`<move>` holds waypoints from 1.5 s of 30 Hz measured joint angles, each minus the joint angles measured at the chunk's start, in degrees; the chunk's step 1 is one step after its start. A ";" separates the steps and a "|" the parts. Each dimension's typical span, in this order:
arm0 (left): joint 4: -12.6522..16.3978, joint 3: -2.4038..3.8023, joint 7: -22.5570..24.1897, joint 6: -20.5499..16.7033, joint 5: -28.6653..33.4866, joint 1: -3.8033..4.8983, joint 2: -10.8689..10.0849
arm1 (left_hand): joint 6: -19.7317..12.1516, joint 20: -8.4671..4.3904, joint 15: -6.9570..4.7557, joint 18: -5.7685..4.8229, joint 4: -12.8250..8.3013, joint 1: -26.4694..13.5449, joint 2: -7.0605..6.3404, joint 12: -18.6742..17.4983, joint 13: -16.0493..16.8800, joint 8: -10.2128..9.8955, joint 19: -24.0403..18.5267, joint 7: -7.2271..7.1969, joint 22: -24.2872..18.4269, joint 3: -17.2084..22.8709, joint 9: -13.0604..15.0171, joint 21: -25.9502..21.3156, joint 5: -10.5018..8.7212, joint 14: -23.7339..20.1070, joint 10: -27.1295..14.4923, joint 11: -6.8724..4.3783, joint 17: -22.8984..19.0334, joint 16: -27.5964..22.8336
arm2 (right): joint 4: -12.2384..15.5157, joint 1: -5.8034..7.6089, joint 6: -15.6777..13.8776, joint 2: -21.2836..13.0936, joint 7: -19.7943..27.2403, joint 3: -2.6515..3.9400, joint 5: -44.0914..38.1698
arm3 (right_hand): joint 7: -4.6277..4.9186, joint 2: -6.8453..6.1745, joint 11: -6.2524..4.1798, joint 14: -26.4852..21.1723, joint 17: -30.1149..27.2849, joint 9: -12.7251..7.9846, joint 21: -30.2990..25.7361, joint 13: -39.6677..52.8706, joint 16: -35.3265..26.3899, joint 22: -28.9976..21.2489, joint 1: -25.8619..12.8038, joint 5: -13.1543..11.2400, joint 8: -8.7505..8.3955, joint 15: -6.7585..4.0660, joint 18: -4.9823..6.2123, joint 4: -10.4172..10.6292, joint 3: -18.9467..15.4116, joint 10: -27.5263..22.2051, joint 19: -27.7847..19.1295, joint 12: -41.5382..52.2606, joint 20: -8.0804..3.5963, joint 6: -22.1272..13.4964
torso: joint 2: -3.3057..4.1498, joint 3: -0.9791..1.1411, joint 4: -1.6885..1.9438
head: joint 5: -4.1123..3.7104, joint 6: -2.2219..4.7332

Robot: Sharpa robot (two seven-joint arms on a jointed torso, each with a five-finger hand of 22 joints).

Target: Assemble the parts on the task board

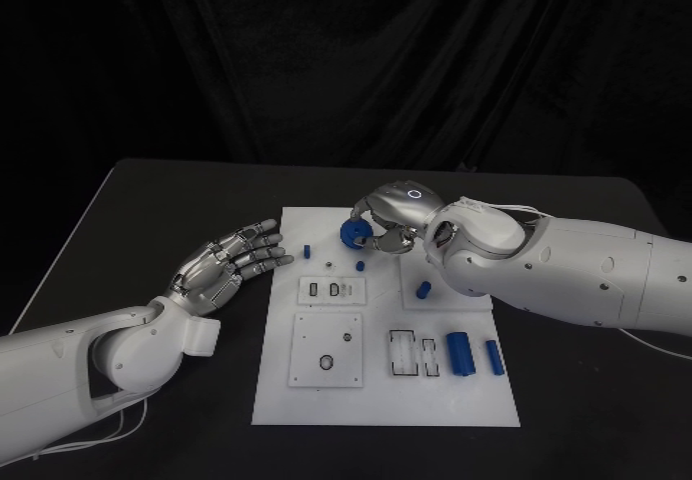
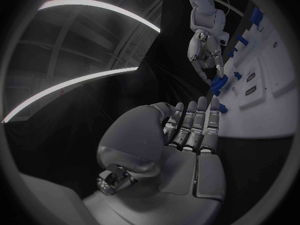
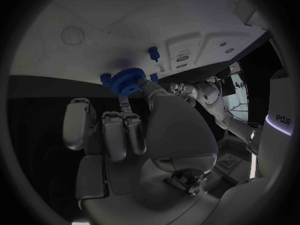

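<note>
My left hand (image 1: 224,266) hovers flat beside the left edge of the white rectangular task board (image 1: 289,400), fingers stretched out together and nothing in it; I judge it parked there to leave the board's top end free for the other arm. Just past its fingertips a small blue peg (image 1: 307,251) stands upright on the board. Further along, two white inset plates with dark slots (image 1: 330,290) wait in the board's middle, and toward the near right corner a larger blue cylinder (image 1: 460,352) and a slimmer blue cylinder (image 1: 495,357) lie side by side, untouched.

My right hand (image 1: 392,215) is over the board's far end, thumb and fingers pinching a blue toothed gear wheel (image 1: 353,233) by its rim. From my right wrist, the gear (image 3: 129,80) sits at the fingertips with its flat face toward the board. I take that grip as chosen to keep the centre hole free for a post. The gear is held clear of the board. A short blue pin (image 1: 423,291) stands near my right forearm.
</note>
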 measured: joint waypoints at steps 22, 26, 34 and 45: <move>-0.25 0.00 -0.09 0.02 0.00 0.00 0.25 | 0.00 0.20 0.00 0.00 -0.15 -0.23 0.23 0.00 -0.01 0.00 -0.20 0.00 0.05 0.48 0.00 0.00 0.00 0.00 0.22 0.22 0.00 0.00 | -1.35 0.00 3.58 0.62 -0.84 0.01 0.00 | -2.46 -0.21 -1.00 0.09 -0.01 -9.66 -3.54 -0.01 -1.26 -0.01 -0.89 -9.85 -6.78 -0.34 0.82 3.37 -1.85 -3.64 -2.12 -2.09 -0.33 -27.97 | -0.01 0.12 -0.04 | -0.02 -0.29; -0.32 0.00 -0.12 0.05 0.00 0.00 0.38 | 0.00 0.21 0.00 0.00 -0.16 -0.23 0.23 0.00 -0.01 0.00 -0.20 0.00 0.05 0.48 0.00 0.19 0.00 0.00 0.22 0.22 0.00 0.00 | -1.28 0.00 3.59 0.35 -0.88 0.01 0.00 | -2.34 0.05 -1.04 0.09 -0.01 -9.65 -3.84 -0.01 -1.47 -0.01 -1.15 -10.71 -6.78 -0.33 0.82 3.51 -2.00 -3.68 -2.12 -2.38 -0.33 -26.75 | -0.01 0.12 -0.06 | -0.02 -0.29; -0.19 0.00 -0.15 0.10 0.00 0.00 -0.01 | 0.00 0.21 0.00 0.00 -0.16 -0.23 0.23 0.00 -0.01 0.00 -0.21 0.00 0.05 0.47 0.00 0.22 0.00 0.00 0.22 0.22 0.00 0.00 | 0.48 0.11 2.52 -1.90 -0.82 0.00 0.00 | -1.93 0.05 -1.04 0.09 -0.02 -7.18 -3.85 -0.01 -1.47 -0.01 -1.14 -10.40 -4.51 -0.33 0.82 3.82 -2.63 -3.68 -2.07 -2.38 -0.38 -15.80 | -0.02 0.15 -0.05 | 0.11 -0.37; 0.34 -0.01 -0.13 0.06 0.00 -0.02 -0.93 | 0.21 0.21 0.00 0.00 -0.15 -0.23 0.23 0.00 -0.02 0.23 -0.20 0.21 0.04 0.47 0.00 0.22 0.00 0.00 0.21 0.21 0.00 0.00 | 9.42 3.94 2.48 -16.23 -0.63 -0.07 2.66 | -1.72 0.56 -0.54 0.09 -0.02 -5.74 -1.97 -0.01 -1.47 -0.01 -0.57 -8.24 -2.22 -0.33 0.81 4.37 -3.18 -2.94 -0.48 -2.38 -0.55 -5.07 | -0.04 0.15 -0.13 | 0.36 -0.13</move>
